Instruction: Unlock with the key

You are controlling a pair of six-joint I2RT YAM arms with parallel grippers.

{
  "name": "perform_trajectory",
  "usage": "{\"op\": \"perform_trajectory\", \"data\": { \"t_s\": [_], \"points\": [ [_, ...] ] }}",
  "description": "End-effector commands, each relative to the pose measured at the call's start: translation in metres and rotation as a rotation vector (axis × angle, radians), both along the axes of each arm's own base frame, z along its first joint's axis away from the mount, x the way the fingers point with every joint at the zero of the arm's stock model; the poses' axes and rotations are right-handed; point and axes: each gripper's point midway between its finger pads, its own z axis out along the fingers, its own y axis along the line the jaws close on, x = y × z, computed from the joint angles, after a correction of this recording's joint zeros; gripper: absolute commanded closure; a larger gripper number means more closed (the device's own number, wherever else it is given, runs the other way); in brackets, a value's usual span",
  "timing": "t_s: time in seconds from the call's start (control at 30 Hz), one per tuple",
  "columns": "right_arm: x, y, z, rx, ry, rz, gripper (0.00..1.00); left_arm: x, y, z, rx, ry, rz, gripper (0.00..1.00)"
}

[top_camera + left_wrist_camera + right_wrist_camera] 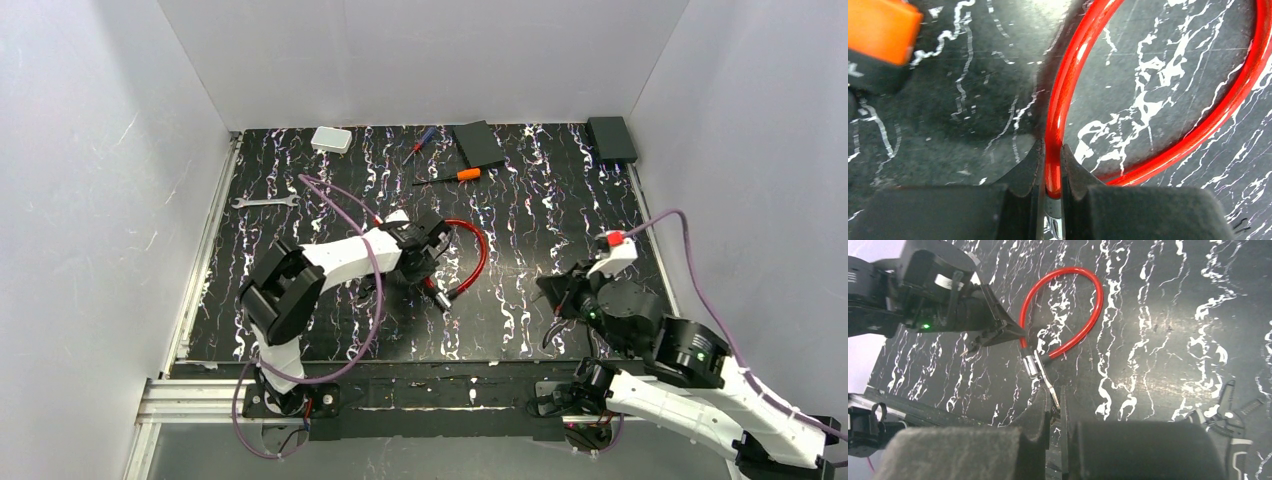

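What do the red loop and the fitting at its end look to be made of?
Red loop: glossy plastic-coated cable, probably; bright highlights run along its curve. End fitting: bare silvery metal, ridged and shiny.

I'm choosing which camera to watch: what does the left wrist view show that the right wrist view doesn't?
Only left wrist: the left pincer seen close, shut on the red cable, and a blurred orange-and-black block. Only right wrist: pliers and the left arm from outside. Both: the cable loop on the marbled table.
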Motion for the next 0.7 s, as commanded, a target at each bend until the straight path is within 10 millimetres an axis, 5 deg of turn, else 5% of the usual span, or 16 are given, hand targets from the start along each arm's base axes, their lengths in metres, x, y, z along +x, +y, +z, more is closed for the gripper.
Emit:
{"op": "perform_trajectory", "data": {
  "t_s": [0.0, 0.27, 0.3, 0.4, 0.47, 0.67],
  "points": [
    [0.004, 0.031, -0.002, 0.05, -0.001, 0.065, 0.99, -0.009, 0.029, 0.016, 0.031, -0.057, 0.039, 1.0],
    [-0.005, 0.074, -0.013, 0.044, -0.061, 0.295, 0.99, -0.033, 0.078, 0.008, 0.12, -0.05, 0.067, 1.0],
    [-0.006, 0.078, -0.014, 0.038, -0.072, 0.318, 0.99, -0.036, 0.081, 0.008, 0.12, -0.052, 0.065, 0.95],
    [-0.008, 0.086, -0.018, 0.016, -0.087, 0.365, 0.99, -0.04, 0.086, 0.013, 0.092, -0.088, 0.041, 0.49],
    [-0.008, 0.093, -0.024, 0.0, -0.089, 0.394, 0.99, -0.042, 0.089, 0.022, 0.07, -0.124, 0.021, 0.31],
    [-0.006, 0.116, -0.033, -0.001, -0.098, 0.461, 0.99, -0.055, 0.085, 0.073, -0.022, -0.179, -0.104, 0.22]
  ]
}}
